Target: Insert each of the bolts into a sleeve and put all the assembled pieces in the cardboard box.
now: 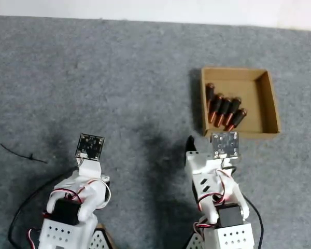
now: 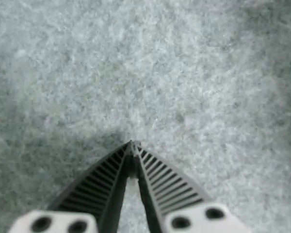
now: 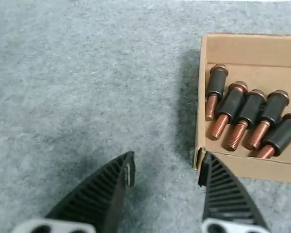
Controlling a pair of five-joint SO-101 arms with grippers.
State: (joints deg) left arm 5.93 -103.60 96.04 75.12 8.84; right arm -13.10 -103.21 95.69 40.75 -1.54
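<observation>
Packing looks done: five sleeved bolts (image 1: 225, 110) lie side by side in the cardboard box (image 1: 251, 85), right gripper (image 3: 168, 162) spread apart just beside its near corner, left gripper (image 2: 132, 145) pinched together over the grey mat (image 1: 119, 78), so next is probably just backing off.

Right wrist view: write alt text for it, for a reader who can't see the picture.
Five copper bolts, each fitted in a black sleeve, lie side by side in an open cardboard box on grey felt. The right gripper hangs open over the felt, one fingertip close by the box's corner.
</observation>
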